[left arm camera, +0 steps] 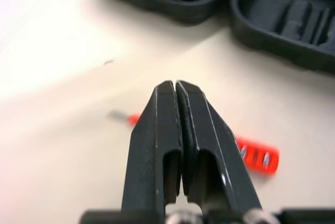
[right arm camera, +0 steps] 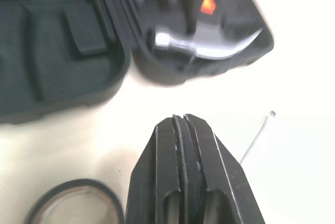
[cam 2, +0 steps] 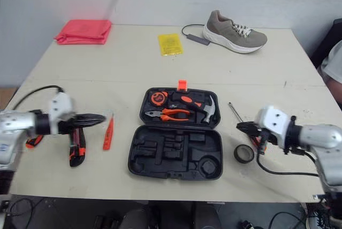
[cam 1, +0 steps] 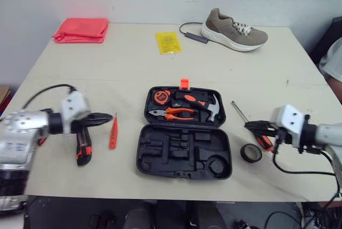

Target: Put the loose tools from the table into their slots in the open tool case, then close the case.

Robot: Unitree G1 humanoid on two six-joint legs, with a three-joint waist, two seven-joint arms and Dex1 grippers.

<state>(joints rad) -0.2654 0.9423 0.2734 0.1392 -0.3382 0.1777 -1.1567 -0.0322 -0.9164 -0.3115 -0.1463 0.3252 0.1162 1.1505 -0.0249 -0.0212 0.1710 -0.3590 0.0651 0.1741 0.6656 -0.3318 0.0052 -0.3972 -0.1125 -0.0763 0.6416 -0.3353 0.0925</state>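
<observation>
Clenched and empty, the left pincer (cam 1: pixel 105 117) hovers just beside the orange tester screwdriver (cam 1: pixel 113 132), whose long axis points at the surface's (cam 1: pixel 128 71) near edge, left of the tool case (cam 1: pixel 160 157); the clenched right pincer (cam 1: pixel 250 126) sits well apart.

The tool case (cam 1: pixel 184 154) is matt black moulded plastic; the hammer (right arm camera: pixel 209 46) head inside it is bright polished metal. Beyond the case lie a soft red cloth (cam 1: pixel 81 29) and a woven-fabric shoe (cam 1: pixel 233 30). My left gripper (left arm camera: pixel 175 84) is smooth, faintly glossy black plastic.
</observation>
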